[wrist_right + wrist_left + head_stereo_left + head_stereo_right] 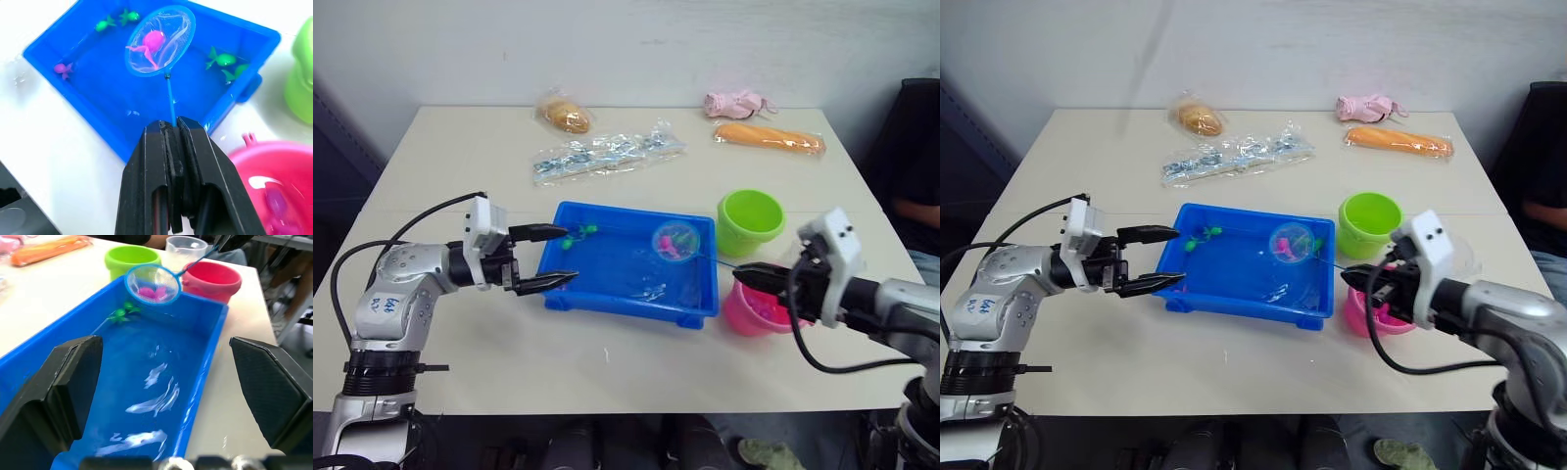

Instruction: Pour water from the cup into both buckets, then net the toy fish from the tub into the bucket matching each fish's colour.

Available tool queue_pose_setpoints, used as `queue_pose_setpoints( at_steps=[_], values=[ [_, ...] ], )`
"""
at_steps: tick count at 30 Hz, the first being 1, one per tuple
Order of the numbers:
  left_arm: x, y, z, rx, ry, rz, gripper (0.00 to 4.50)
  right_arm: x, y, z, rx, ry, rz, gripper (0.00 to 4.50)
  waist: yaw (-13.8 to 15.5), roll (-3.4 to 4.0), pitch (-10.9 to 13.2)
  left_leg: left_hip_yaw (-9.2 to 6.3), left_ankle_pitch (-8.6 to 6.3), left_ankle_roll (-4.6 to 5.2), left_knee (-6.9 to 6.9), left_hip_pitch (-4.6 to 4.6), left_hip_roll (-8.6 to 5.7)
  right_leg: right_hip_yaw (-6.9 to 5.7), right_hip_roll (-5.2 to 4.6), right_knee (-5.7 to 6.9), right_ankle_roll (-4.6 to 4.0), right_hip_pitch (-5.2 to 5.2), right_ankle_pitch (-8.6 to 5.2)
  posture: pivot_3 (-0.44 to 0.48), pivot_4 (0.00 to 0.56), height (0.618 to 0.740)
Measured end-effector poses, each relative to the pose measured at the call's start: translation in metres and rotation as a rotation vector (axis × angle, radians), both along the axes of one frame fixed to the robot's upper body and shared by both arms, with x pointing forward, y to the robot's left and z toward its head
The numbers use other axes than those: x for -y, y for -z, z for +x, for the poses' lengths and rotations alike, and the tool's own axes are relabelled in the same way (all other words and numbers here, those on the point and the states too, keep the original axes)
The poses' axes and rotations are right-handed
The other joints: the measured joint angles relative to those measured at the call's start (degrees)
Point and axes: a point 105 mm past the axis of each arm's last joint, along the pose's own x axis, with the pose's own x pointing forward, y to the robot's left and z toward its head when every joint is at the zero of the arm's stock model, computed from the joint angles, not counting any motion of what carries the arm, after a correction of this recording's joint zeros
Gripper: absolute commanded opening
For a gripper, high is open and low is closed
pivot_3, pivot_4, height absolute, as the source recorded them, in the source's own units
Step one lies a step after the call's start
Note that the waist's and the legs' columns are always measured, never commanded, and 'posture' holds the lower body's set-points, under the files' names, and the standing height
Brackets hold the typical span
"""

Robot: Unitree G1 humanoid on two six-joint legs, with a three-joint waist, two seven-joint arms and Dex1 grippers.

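Note:
The blue tub [628,311] lies mid-table with water in it. My right gripper [744,275] is shut on the thin handle of the net [676,240], whose hoop hangs over the tub's right part with a pink toy fish [152,40] in the mesh. Green fish [222,59] and a pink one [62,68] float in the tub. The lime green bucket [750,221] stands right of the tub, and the pink bucket [751,311] sits just under my right gripper with pink fish [275,199] inside. The clear cup [185,246] stands right of the buckets. My left gripper [570,255] is open at the tub's left end.
At the back of the table lie a bagged bun [566,117], a clear bag of small items [607,153], a long orange packet [769,138] and a pink soft toy [736,103]. A person [915,211] sits past the table's right edge.

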Motion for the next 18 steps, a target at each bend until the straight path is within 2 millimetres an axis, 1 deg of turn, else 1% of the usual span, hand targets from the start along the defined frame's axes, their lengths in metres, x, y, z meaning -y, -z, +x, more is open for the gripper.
queue_pose_setpoints(
  at_steps=[4,6,8,10,12,14,15,18],
  values=[
    [0.026,0.000,-0.002,-0.007,0.099,-0.046,4.47,0.029,-0.007,-0.023,0.038,0.104,-0.017,0.00,0.25,0.00,-0.01,0.01,0.03,0.03,0.03,0.04,-0.12,0.08,0.00,0.01,0.04,0.05,0.03,0.000,0.150,0.740],
    [0.038,-0.001,-0.003,-0.009,0.142,-0.067,4.47,0.040,-0.009,-0.033,0.035,0.141,-0.037,0.00,0.82,0.00,-0.01,0.00,0.04,0.04,0.04,0.05,-0.22,0.09,0.00,0.01,0.05,0.07,0.03,0.000,0.150,0.740],
    [0.053,-0.001,-0.006,-0.019,0.198,-0.088,4.47,0.054,-0.013,-0.048,0.037,0.190,-0.069,0.00,1.29,-0.01,-0.01,-0.01,0.04,0.04,0.05,0.05,-0.26,0.11,0.00,0.02,0.05,0.07,0.03,0.000,0.150,0.740],
    [0.064,-0.001,-0.008,-0.023,0.239,-0.103,4.47,0.064,-0.013,-0.061,0.016,0.230,-0.087,0.00,1.43,-0.04,-0.02,-0.01,0.04,0.05,0.05,0.07,-0.26,0.10,0.01,0.01,0.06,0.11,0.03,0.000,0.150,0.740],
    [0.071,-0.002,-0.009,-0.021,0.267,-0.116,4.47,0.070,-0.009,-0.074,-0.001,0.270,-0.089,0.00,1.46,-0.06,-0.04,-0.02,0.05,0.06,0.07,0.08,-0.27,0.11,0.02,0.02,0.06,0.12,0.04,0.000,0.150,0.740],
    [0.074,-0.002,-0.010,-0.018,0.281,-0.115,4.47,0.074,-0.005,-0.078,0.001,0.297,-0.085,0.00,1.44,-0.11,-0.07,-0.04,0.06,0.05,0.07,0.10,-0.27,0.10,0.02,0.02,0.06,0.15,0.04,0.000,0.150,0.740],
    [0.076,-0.002,-0.011,-0.015,0.296,-0.115,4.47,0.079,-0.003,-0.081,0.024,0.337,-0.073,0.00,1.34,-0.11,-0.07,0.00,0.06,0.05,0.07,0.13,-0.30,0.15,0.02,0.03,0.08,0.15,0.05,0.000,0.150,0.740],
    [0.078,0.002,-0.011,-0.023,0.307,-0.110,4.47,0.085,0.002,-0.086,0.072,0.389,-0.054,0.00,1.27,-0.11,-0.07,0.03,0.07,0.04,0.07,0.21,-0.30,0.23,0.02,0.06,0.10,0.17,0.06,0.000,0.150,0.740]
  ],
)
